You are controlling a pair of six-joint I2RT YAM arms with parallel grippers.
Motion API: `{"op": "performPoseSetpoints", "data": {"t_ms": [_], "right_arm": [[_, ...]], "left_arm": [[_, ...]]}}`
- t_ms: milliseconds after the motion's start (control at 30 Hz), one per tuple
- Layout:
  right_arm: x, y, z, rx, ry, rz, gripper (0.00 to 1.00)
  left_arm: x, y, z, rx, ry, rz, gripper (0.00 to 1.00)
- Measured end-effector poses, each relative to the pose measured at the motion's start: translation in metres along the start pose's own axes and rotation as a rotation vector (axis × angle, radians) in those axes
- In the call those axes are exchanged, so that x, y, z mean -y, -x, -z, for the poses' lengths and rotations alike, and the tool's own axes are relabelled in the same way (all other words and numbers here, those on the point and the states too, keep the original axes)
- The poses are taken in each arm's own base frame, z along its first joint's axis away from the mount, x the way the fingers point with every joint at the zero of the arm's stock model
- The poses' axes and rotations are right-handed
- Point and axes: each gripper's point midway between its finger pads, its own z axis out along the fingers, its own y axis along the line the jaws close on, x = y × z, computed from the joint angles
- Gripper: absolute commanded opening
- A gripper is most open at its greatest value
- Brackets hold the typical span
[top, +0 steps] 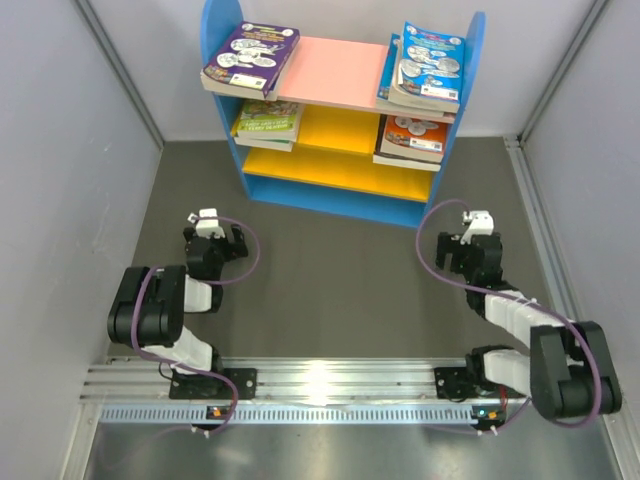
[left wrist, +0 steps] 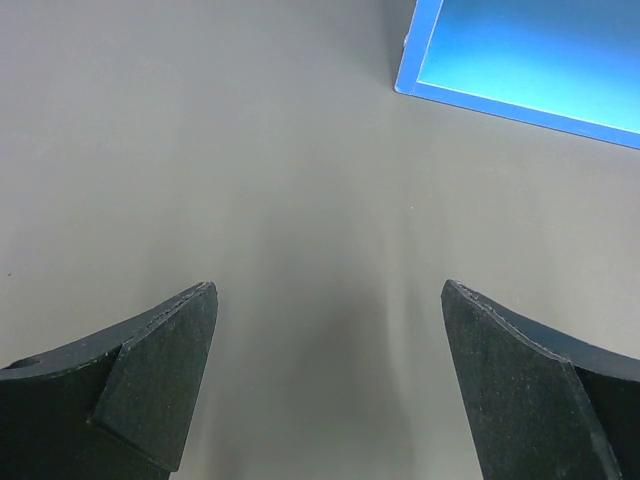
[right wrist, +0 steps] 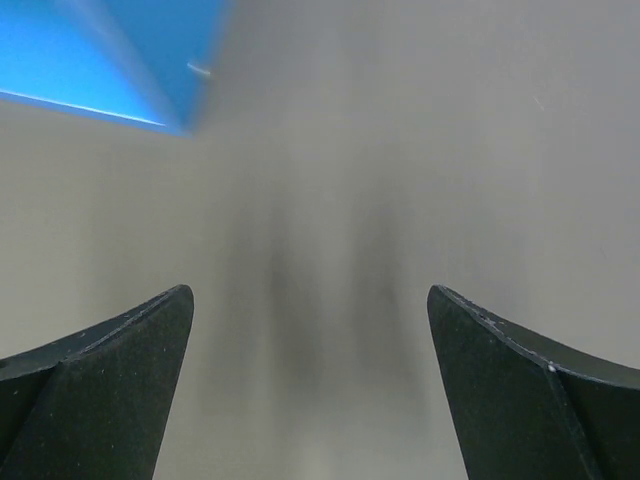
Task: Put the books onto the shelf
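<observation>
- Two grippers, both spread wide and holding nothing: the left gripper (top: 212,226) at middle left of the overhead view, the right gripper (top: 474,224) at middle right.
- Each wrist view shows only bare table (top: 330,270) between the fingers, with a blue corner of the shelf (top: 335,72) at the upper edge.
- All the books I can see are on the shelf, in the upper middle of the overhead view: a purple stack (top: 250,58) at top left, a light blue stack (top: 426,62) at top right, a green-yellow pile (top: 267,122) on the middle board's left and an orange pile (top: 411,138) on its right.
- No book shows on the table, so the task looks done.
- Risk: the purple and light blue stacks seem to jut past the board's front edge. A knock to the shelf from an arm swinging forward could slide one off.
- Both grippers sit near the shelf's foot, so any reach should lift clear first.
</observation>
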Motion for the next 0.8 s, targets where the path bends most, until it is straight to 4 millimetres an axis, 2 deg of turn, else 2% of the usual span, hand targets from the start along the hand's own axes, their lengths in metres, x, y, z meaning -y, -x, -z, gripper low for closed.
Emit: {"op": "performPoseSetpoints", "data": {"t_ms": [67,133,233,300,433,500,733,800], "right_arm": [[0.014,-0.015,-0.005,0.01,-0.034,-0.022,1.0],[0.02,-0.013,-0.011,0.043,-0.041,-0.032,1.0],[0.02,0.013,-0.021,0.18,-0.028,-0.019,1.0],[0.022,0.023,-0.022,0.267,-0.042,-0.018,1.0],[0.031,-0.004,-0.016,0.264,-0.09,-0.032,1.0],[0.031,-0.003,-0.014,0.281,-0.089,-0.033,1.0],[0.012,0.048,-0.021,0.413,0.024,0.03,1.0],[0.01,0.056,-0.022,0.43,0.037,0.038,1.0]], "left_arm": [[0.0,0.0,0.0,0.0,0.0,-0.001,0.99],[0.0,0.0,0.0,0.0,0.0,-0.002,0.99],[0.0,0.0,0.0,0.0,0.0,-0.003,0.99],[0.0,0.0,0.0,0.0,0.0,-0.003,0.99],[0.0,0.0,0.0,0.0,0.0,-0.006,0.99],[0.0,0.0,0.0,0.0,0.0,-0.006,0.99],[0.0,0.0,0.0,0.0,0.0,-0.008,0.99],[0.0,0.0,0.0,0.0,0.0,-0.008,0.99]]}}
